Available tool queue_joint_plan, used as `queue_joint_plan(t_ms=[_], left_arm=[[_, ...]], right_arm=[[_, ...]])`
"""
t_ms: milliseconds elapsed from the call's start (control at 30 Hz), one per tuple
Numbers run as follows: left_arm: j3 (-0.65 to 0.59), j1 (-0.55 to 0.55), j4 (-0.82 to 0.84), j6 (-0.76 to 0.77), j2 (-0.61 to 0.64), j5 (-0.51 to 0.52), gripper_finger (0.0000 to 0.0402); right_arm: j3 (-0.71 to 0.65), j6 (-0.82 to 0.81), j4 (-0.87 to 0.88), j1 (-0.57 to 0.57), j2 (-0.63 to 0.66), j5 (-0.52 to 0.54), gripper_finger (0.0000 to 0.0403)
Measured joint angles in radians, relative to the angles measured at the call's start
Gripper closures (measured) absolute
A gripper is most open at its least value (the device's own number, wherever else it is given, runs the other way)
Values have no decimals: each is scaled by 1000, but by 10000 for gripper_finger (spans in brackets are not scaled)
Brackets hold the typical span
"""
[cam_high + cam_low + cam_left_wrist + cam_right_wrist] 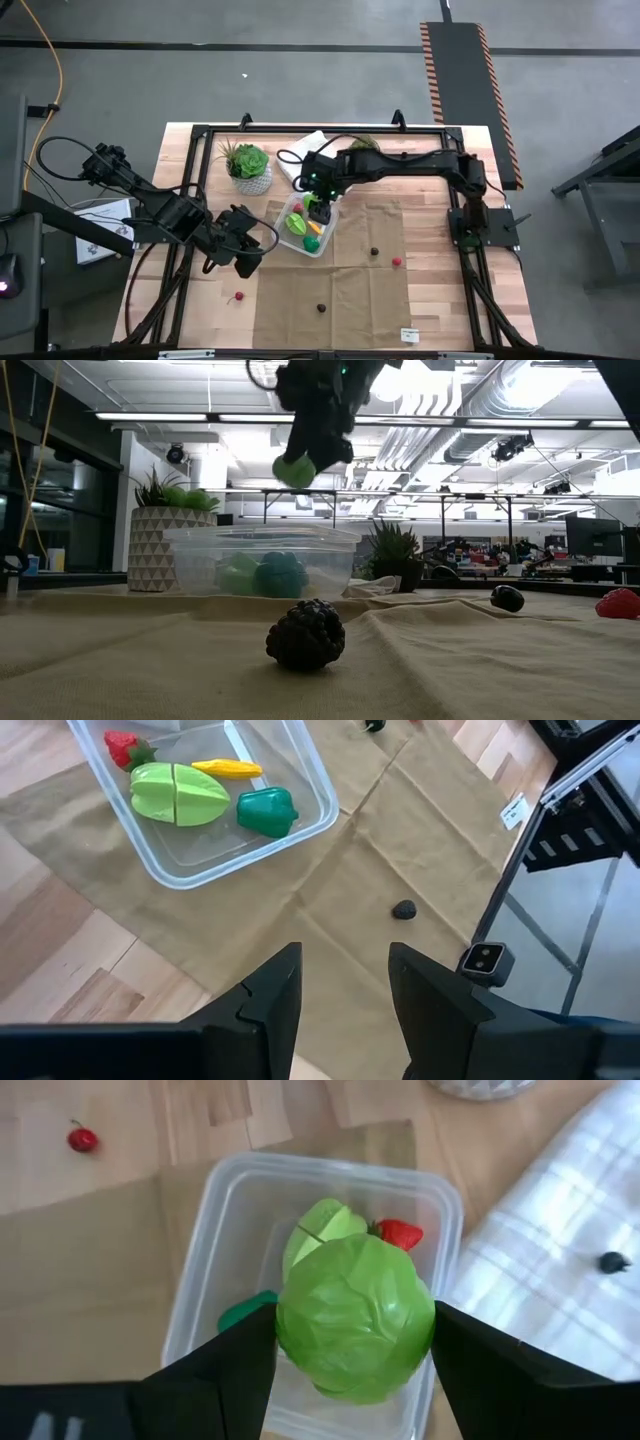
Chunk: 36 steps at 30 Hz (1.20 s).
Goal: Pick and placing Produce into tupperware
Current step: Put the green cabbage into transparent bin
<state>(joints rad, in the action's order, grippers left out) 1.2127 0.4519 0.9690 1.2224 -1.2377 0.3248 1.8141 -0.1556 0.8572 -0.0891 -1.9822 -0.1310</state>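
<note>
The right gripper [355,1342] hangs directly over the tupperware [322,243], its jaws spread wide and pressed against either side of a round green cabbage [355,1318], which fills the whole gap between them. From the low view the cabbage [295,469] sits well above the container's rim [262,537], so it looks held high enough to clear the wall before being let go rather than lowered in; that would be my guess for why it moves at that height. The tupperware stands on the tan cloth [350,290] near the back of the table [190,145], just beside a potted plant [248,166], and already holds several pieces: a light green split piece [178,795], a yellow one [228,767], a dark green one [266,811] and a red strawberry [124,747]. With those clustered together, the cabbage may land on top of them. The left gripper [344,982] waits off to the side over the cloth's edge, jaws apart and holding nothing, well clear of the drop. Loose produce lies scattered about: a dark blackberry [305,634] close to the low camera, another dark piece [507,598], a red berry [620,603] and a small red cherry [238,297] out on the bare wood.
</note>
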Motion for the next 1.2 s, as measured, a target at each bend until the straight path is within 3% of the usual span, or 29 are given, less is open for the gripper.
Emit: queue_joint_plan(t_ms=[533,900,1200], left_arm=[[0,0,8,-25,0,-4,261],[0,0,31,-25,0,-3,261],[0,0,30,-25,0,-3,261]], right_arm=[[-2,-27,14,55,-141,-12,174],[-2,-50,8,71,-160,-11,173],[-2,-54,7,71,-160,-12,143]])
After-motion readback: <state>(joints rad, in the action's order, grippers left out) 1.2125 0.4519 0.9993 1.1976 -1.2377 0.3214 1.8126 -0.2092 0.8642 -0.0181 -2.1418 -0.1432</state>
